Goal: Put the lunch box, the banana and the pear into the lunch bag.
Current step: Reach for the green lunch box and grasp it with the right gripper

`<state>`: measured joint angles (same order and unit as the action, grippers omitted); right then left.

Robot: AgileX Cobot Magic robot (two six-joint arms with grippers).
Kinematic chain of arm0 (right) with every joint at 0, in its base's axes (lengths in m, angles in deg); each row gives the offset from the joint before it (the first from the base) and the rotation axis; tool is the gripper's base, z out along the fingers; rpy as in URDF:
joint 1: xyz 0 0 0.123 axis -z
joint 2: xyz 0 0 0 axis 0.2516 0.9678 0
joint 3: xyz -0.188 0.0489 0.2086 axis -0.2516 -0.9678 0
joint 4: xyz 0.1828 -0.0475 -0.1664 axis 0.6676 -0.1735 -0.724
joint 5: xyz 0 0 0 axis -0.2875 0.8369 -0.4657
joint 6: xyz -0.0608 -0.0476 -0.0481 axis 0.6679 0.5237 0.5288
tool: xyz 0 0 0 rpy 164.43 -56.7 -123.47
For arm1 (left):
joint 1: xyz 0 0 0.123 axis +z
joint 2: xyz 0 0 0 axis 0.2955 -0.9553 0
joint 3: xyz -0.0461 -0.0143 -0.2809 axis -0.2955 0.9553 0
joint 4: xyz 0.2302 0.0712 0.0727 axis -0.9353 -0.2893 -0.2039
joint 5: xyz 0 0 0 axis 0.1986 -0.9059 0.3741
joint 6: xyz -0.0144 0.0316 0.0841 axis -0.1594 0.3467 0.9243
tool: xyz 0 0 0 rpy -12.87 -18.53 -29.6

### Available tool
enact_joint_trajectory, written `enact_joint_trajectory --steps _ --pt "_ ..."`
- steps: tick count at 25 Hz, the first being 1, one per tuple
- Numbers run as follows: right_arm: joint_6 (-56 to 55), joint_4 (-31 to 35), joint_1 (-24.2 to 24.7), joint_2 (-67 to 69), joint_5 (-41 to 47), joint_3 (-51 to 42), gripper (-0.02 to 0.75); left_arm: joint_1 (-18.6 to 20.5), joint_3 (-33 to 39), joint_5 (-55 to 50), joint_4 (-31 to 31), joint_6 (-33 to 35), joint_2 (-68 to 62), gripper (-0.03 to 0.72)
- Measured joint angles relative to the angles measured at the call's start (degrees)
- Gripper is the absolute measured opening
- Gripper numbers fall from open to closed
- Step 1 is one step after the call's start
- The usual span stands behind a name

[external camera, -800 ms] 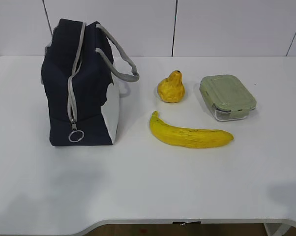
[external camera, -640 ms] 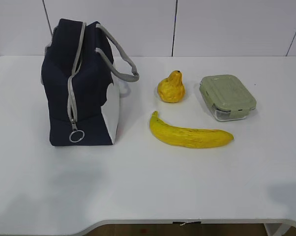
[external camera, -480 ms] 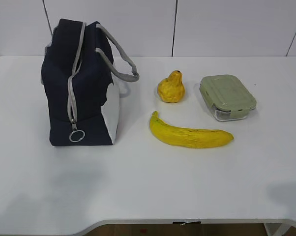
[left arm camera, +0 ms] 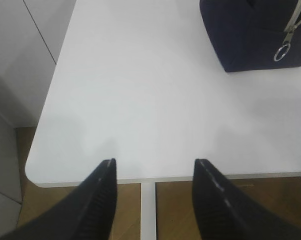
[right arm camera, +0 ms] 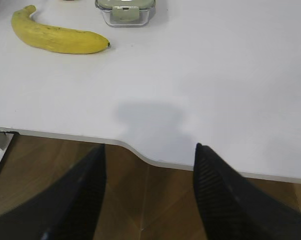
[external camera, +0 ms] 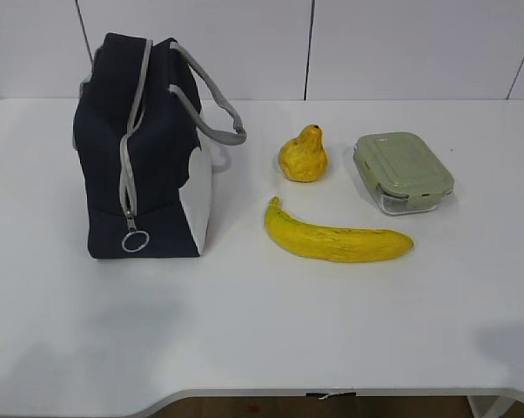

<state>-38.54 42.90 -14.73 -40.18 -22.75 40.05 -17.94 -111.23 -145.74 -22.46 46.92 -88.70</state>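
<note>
- Nothing is packed yet. The lunch bag (external camera: 144,148) stands unzipped on the left of the tabletop (external camera: 262,322), while the pear (external camera: 303,155), the lunch box (external camera: 403,171) and the banana (external camera: 336,238) lie to its right, each apart from the others.
- The step in hand looks like the approach to the bag. Its zipper runs open down the near face to the ring pull (external camera: 134,241), so it needs no unzipping before anything goes in.
- To pack it well, one arm should steady the soft bag while the other puts things in, or the bag may slide or tip.
- The left gripper (left arm camera: 154,172) hovers over the near edge with its fingers spread and empty. The right gripper (right arm camera: 149,155) hangs likewise, open and holding nothing.
- The exterior view shows all four items but neither arm.
- The left wrist view gives only the bag's lower corner and ring.
- The right wrist view shows the banana and the lunch box's front clip (right arm camera: 124,8); the pear and bag are out of frame.
</note>
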Motion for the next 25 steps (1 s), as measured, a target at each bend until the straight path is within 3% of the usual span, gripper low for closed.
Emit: enact_joint_trajectory --steps 25 --pt "0.0 0.0 0.0 0.0 0.0 0.0 0.452 0.0 0.0 0.0 0.0 0.0 0.0 0.371"
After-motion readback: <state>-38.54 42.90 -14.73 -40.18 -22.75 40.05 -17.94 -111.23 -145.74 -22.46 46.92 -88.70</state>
